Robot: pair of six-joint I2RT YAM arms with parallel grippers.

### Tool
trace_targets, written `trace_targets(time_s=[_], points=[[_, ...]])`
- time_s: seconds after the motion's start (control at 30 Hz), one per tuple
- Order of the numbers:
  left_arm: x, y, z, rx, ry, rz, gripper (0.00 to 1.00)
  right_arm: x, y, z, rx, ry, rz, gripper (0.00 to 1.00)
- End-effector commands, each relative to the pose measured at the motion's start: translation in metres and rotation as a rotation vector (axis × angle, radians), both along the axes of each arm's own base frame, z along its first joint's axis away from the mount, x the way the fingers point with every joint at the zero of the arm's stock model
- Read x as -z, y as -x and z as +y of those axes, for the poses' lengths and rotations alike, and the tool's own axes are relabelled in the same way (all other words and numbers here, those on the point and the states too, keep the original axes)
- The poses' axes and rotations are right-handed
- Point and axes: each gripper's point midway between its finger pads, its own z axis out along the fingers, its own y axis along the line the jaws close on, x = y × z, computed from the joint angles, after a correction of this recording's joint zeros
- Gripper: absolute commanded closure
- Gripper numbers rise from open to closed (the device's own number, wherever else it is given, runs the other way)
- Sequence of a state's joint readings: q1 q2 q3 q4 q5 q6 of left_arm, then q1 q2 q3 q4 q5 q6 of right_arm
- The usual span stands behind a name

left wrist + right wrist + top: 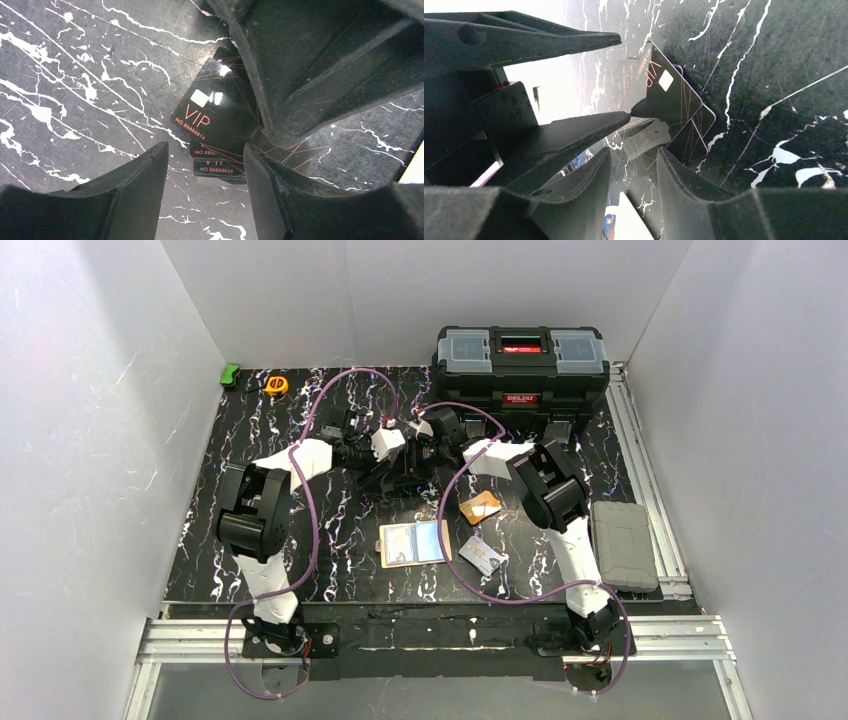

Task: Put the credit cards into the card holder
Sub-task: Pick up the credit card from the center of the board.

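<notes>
Both tools meet mid-desk (330, 570), on the far side of the card holder (415, 542), over a fanned stack of black VIP cards (210, 117). Three cards by the printed edges, flat on the desk, overlapping.

Left tool (205, 150): part-open, nothing betw. the fingers, tips just short of the stack. In the right wrist view one tip touches the top card's edge.

Right tool (634, 152): narrowish gap, also empty, right at the stack. Whether it presses on a card, can't tell.

Card holder lies open and flat, nearer the arm bases. Bluish face inside, card or lining unclear. Orange card (480, 507) and silver-white card (483, 556) lie loose just right of it, apart from each other.

Handling, my read: cards are v. light, thin, stiff w/ slight flex, and glossy, so slippery on the smooth desk. Lying flat they give no edge to pinch. Prob. one tool pins or tips the stack while the other gets a finger under a long edge, then pinches across the short width nr. a corner. Top card may skate, or two may lift together.
</notes>
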State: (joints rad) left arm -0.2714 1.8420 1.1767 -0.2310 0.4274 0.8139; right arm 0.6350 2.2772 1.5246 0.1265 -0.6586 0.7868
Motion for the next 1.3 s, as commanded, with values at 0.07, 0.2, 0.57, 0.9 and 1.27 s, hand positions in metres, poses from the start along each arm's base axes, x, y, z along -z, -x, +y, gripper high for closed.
trace_targets(time_s=[0.07,0.2,0.57,0.9,1.27], points=[[0.007,0.009,-0.003,0.035,-0.002,0.010,0.44,0.005,0.000,-0.007,0.015,0.003,0.008,0.53],[0.010,0.012,0.002,0.028,-0.020,0.016,0.45,0.008,-0.001,-0.012,0.026,0.003,0.014,0.53],[0.019,0.024,0.000,0.042,-0.010,0.046,0.45,-0.004,-0.017,-0.030,0.077,-0.007,-0.014,0.53],[0.019,0.022,-0.013,0.063,-0.002,0.043,0.45,-0.005,-0.041,-0.041,0.115,-0.012,-0.028,0.53],[0.000,0.012,-0.017,0.015,0.014,0.050,0.45,-0.006,-0.039,-0.039,0.111,-0.029,-0.025,0.53]])
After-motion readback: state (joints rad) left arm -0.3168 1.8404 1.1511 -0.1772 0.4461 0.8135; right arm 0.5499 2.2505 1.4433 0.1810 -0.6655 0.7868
